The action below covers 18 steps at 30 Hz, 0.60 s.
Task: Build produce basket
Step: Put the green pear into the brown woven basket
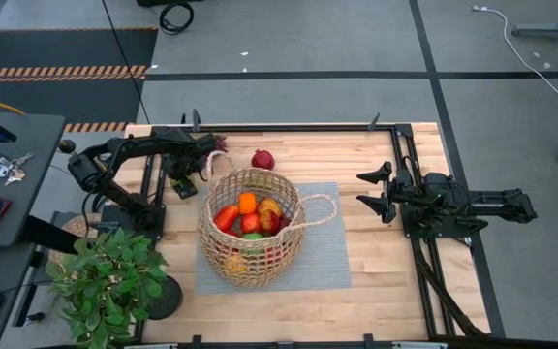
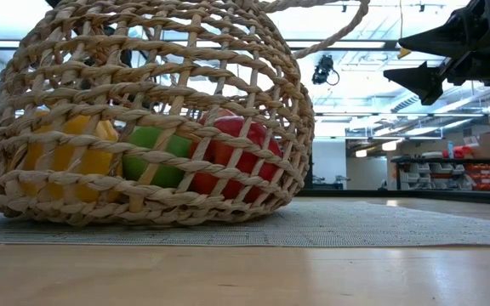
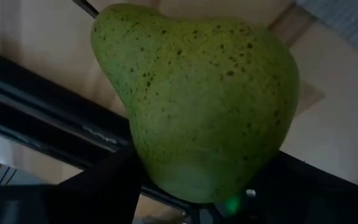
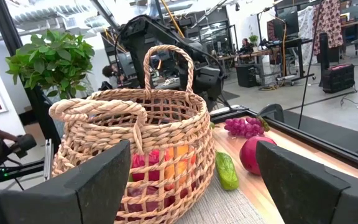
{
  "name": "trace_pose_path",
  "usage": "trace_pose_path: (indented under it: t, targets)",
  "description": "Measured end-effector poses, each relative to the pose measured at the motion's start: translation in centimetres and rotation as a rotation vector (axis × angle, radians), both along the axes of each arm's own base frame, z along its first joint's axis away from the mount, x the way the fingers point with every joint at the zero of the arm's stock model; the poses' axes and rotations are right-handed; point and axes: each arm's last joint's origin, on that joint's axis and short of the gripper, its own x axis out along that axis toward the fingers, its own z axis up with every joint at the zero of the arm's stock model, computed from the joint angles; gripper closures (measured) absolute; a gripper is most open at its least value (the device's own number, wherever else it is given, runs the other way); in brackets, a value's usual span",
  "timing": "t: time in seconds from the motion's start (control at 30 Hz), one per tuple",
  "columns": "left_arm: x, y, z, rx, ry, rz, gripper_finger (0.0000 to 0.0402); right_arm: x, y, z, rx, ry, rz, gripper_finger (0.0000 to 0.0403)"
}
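A green speckled pear (image 3: 197, 99) fills the left wrist view, its wide end between the fingers of my left gripper (image 1: 188, 184), which points steeply down at the table's far left, beside the black frame rail. The basket (image 1: 250, 228) stands on a grey mat (image 1: 323, 252) at the table's middle and holds several pieces of produce (image 1: 250, 215): red, orange, yellow and green. A red fruit (image 1: 263, 160) lies on the wood just beyond the basket. My right gripper (image 1: 374, 190) waits open at the right, level and above the table. My left gripper has the pear's wide end (image 3: 166, 174) between its two fingers (image 3: 107, 183), one on each side. The fingers come from above, slanting down. The narrow stem end (image 3: 114, 25) points away from the gripper. Whether the pear still rests on the table, I cannot tell.
A potted leafy plant (image 1: 109, 281) stands at the near left corner. Purple grapes (image 4: 244, 127) and a small green piece (image 4: 227, 169) lie beside the basket near the red fruit (image 4: 257, 154). Black frame rails (image 1: 400, 155) border the table. Bare wood lies right of the mat.
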Motion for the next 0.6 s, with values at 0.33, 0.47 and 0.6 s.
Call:
trace_pose_path:
  t: [0.33, 0.47, 0.6]
  targets:
    - [0.1, 0.2, 4.1, 0.143, -0.144, 0.021, 0.0147, 0.0, 0.0, 0.0, 0.000, 0.000, 0.000, 0.0054]
    - [0.7, 0.6, 7.3, 0.249, -0.260, 0.039, 0.0148, 0.0, 0.0, 0.0, 0.000, -0.001, 0.000, 0.0054]
    - [1.2, 0.8, 10.7, 0.344, -0.376, 0.031, 0.0149, 0.0, 0.0, 0.0, 0.000, 0.000, 0.000, 0.0054]
